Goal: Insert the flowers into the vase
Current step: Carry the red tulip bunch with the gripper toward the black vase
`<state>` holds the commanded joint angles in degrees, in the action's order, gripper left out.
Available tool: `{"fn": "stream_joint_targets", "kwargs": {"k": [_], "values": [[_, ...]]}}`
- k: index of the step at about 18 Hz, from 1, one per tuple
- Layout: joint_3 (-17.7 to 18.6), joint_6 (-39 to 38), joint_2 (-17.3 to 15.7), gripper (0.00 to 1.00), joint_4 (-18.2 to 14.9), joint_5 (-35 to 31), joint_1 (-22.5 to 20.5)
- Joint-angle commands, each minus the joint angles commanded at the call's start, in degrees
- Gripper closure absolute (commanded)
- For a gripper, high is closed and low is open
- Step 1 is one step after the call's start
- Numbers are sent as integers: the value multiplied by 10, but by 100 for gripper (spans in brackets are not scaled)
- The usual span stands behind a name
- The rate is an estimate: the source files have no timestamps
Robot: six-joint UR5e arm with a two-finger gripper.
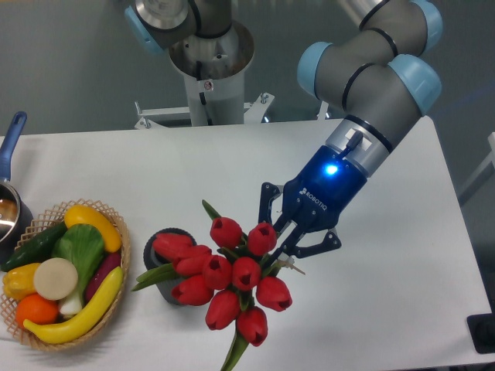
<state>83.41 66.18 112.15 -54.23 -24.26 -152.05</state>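
The flowers (pixel 232 272), a bunch of red tulip buds with green leaves, hang at the table's front centre. My gripper (pixel 277 255) comes in from the upper right, its fingers closed into the bunch; the stems at the grip are hidden behind the buds. The vase (pixel 164 287), a small dark grey cup, stands upright just left of the bunch. The leftmost buds cover its mouth and right side. Whether any stem is inside it cannot be seen. One leaf points down toward the table's front edge.
A woven basket (pixel 124 246) holding vegetables and fruit sits at the front left, close to the vase. A blue-handled pot (pixel 11 202) is at the left edge. The arm's base (pixel 209 62) stands behind the table. A black object (pixel 483 334) lies at the front right corner.
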Motion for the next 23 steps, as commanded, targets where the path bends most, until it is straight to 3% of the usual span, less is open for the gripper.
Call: {"fn": "stream_joint_targets", "kwargs": {"k": [16, 19, 23], "values": [[32, 3, -2, 97, 38, 1, 28], [45, 4, -2, 97, 57, 35, 30], [58, 11, -4, 97, 59, 80, 42]]}}
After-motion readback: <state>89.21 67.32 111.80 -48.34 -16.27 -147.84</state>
